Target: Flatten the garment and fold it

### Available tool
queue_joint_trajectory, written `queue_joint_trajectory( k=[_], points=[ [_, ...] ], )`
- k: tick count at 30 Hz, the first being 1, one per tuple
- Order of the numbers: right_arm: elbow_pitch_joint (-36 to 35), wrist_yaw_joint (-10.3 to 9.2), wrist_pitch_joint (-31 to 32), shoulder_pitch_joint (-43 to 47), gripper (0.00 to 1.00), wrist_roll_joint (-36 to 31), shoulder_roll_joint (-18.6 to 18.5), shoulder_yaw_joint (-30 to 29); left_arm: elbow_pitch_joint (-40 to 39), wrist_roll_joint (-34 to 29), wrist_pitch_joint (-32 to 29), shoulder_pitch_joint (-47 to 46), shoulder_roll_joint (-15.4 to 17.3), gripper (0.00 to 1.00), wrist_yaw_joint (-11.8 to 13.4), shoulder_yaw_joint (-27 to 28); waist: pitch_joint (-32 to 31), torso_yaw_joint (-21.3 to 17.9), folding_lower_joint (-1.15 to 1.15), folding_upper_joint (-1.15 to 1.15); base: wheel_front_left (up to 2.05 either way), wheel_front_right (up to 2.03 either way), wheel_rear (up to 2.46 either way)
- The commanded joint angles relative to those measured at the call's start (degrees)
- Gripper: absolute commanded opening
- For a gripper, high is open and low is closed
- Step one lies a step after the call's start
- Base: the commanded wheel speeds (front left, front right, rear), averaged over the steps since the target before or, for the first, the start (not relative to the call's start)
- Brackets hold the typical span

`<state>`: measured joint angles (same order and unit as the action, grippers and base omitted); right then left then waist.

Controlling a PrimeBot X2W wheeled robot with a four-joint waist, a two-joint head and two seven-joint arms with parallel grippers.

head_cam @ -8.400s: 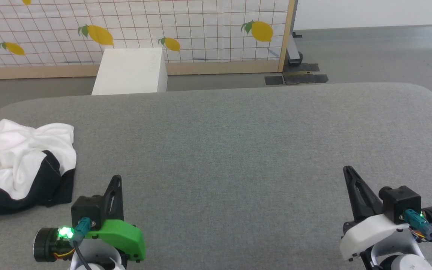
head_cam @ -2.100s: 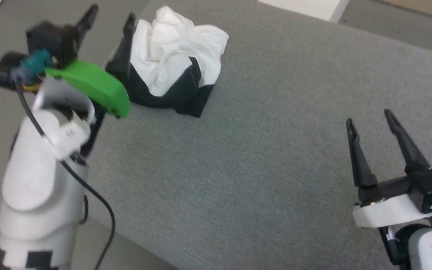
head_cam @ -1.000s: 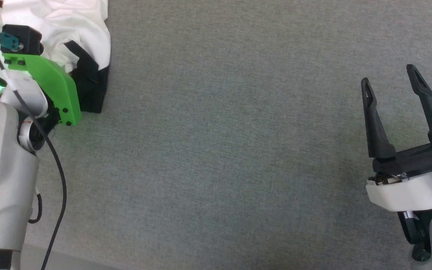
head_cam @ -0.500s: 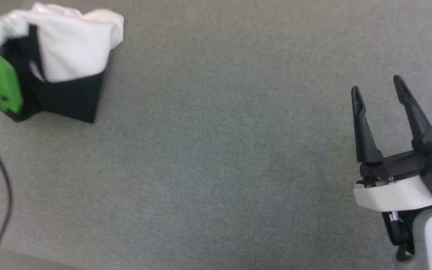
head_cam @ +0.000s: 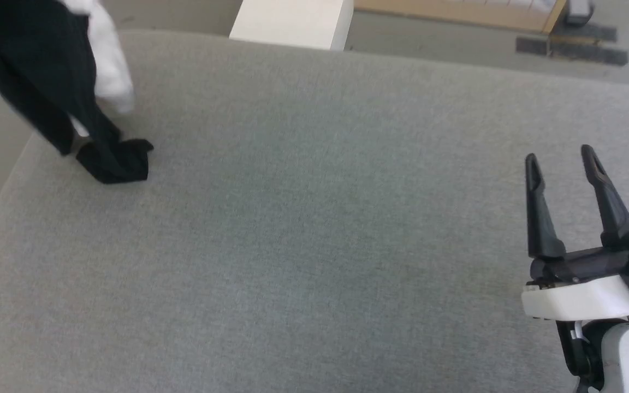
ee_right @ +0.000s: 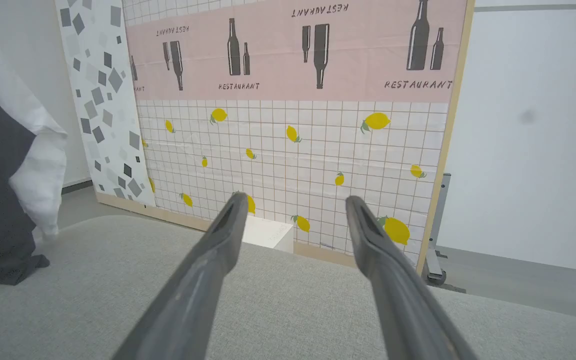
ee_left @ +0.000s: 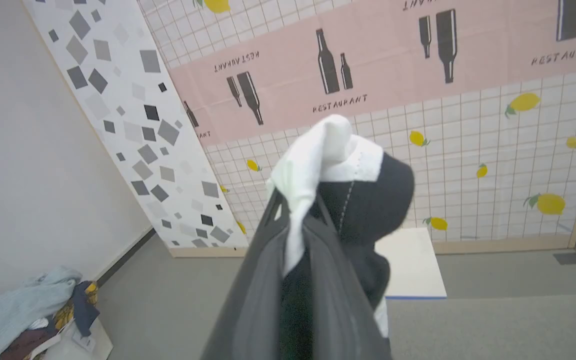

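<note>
My left gripper (ee_left: 295, 207) is clamped on a bunch of the two-tone shirt (head_cam: 36, 76). It hangs by the left edge of the grey fabric-covered table (head_cam: 314, 229), toward the far left corner, with only its black tail end touching the surface. My right gripper (head_cam: 559, 154) hovers spread wide and empty near the right edge. The cloth looks light, limp and shapeless, so I'd judge a hem corner or shoulder seam the better hold for spreading it.

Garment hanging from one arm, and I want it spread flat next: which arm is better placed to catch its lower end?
Right. The left gripper is shut on the garment, holding it up with its black end touching the table. The right gripper is open, empty and above the table.
</note>
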<state>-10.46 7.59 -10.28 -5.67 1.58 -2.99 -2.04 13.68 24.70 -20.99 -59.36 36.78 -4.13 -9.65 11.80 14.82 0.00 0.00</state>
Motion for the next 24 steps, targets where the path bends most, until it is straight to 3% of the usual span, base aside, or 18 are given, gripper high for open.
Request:
queue_joint_trajectory(
  k=[1, 13, 24],
  points=[
    [0.3, -0.1, -0.6, 0.7, 1.0, 0.7, 0.1, -0.3, -1.1, 0.0, 0.6, -2.9, -1.5, 0.0, 0.6, -0.1, -2.9, -1.6, 0.0, 0.0, 0.0, 0.0, 0.0],
    [2.5, -0.1, -2.5, 1.5, 1.0, 3.2, 0.1, -3.1, -2.0, 3.7, 0.7, -19.5, -15.6, 0.0, 1.8, -4.6, -5.5, -5.4, 0.0, 0.0, 0.0, 0.0, 0.0],
    [4.1, -0.1, -3.7, 0.1, 1.0, 3.9, 0.1, -7.1, 0.8, 9.1, 2.8, -21.8, -28.7, 0.0, 3.1, -7.7, -5.6, -10.2, 0.0, 0.0, 0.0, 0.0, 0.0]
  ],
)
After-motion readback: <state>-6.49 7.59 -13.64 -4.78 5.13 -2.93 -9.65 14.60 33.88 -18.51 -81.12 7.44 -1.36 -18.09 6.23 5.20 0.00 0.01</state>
